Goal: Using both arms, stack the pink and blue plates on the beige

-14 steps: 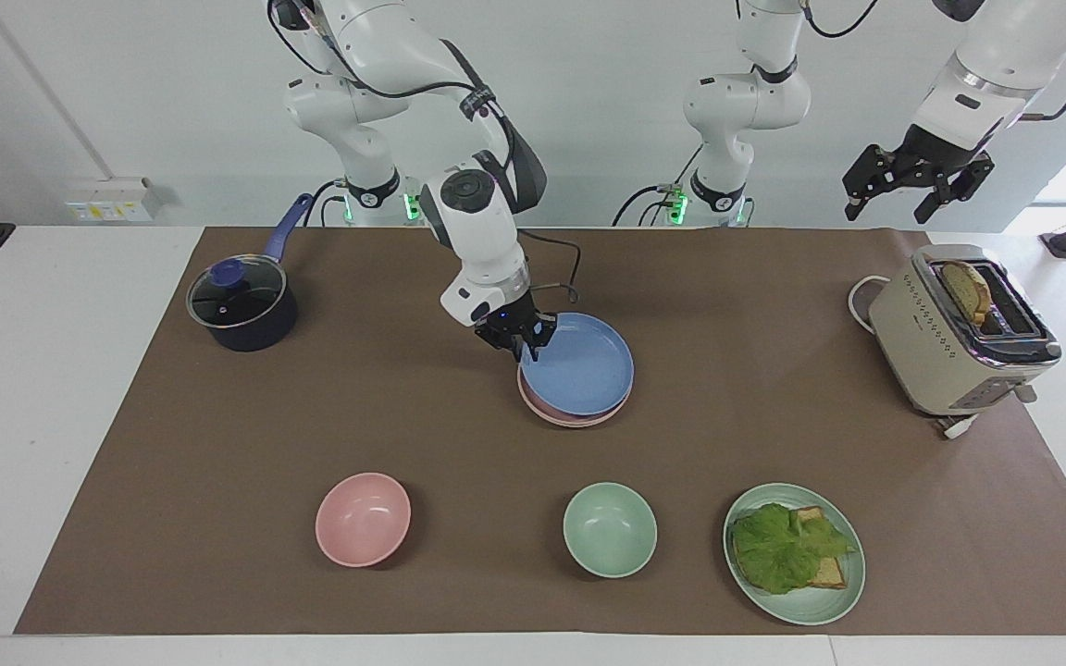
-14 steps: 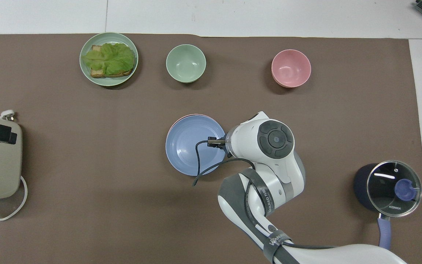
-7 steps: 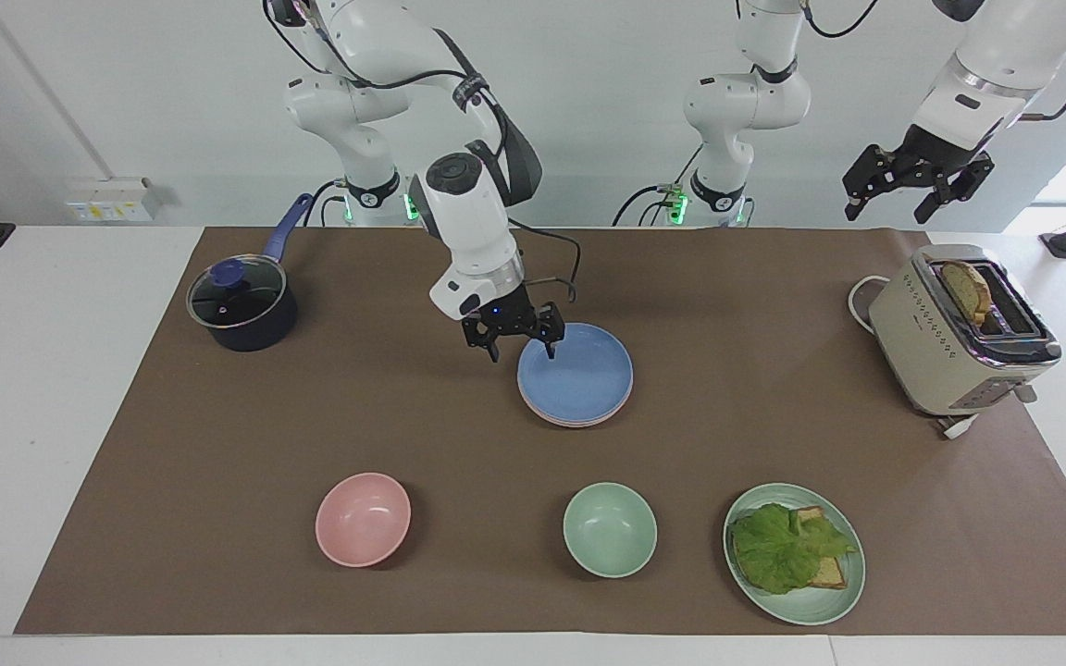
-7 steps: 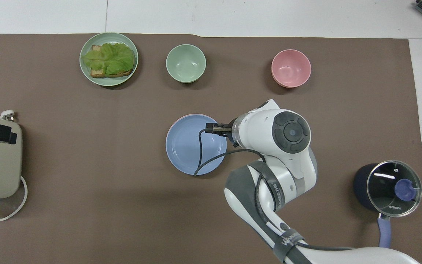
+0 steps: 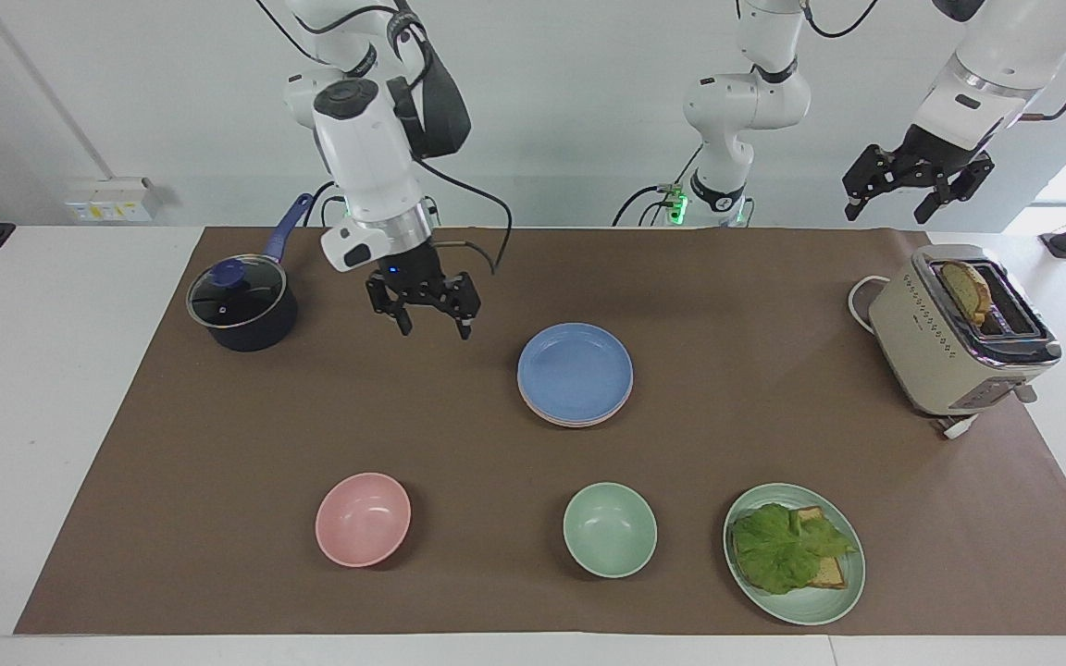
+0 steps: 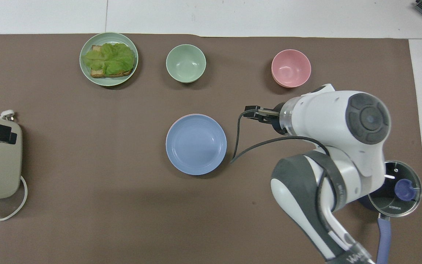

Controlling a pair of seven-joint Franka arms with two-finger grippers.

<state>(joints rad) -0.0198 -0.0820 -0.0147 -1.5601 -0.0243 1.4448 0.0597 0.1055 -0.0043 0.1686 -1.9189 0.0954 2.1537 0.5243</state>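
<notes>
Since a second ago the right gripper (image 5: 429,324) has let go of the blue plate (image 5: 576,369) and is now hanging in the air, fingers spread and empty, over bare brown mat (image 5: 218,444) between the plate stack and the lidded saucepan (image 5: 241,302). The blue plate is lying flat on top of the stack in the middle of the mat; a pink plate (image 5: 579,421) rim is peeking out beneath it, and whether a beige plate is lying under those cannot be told. The left gripper (image 5: 917,190) is waiting high over the toaster (image 5: 959,333), fingers spread, holding nothing. Farther from the robots than the stack, a pink bowl (image 5: 363,518), a green bowl (image 5: 609,529) and a green plate (image 5: 843,601) with lettuce and bread are sitting in a row. Nothing is standing between the stack and either gripper.
</notes>
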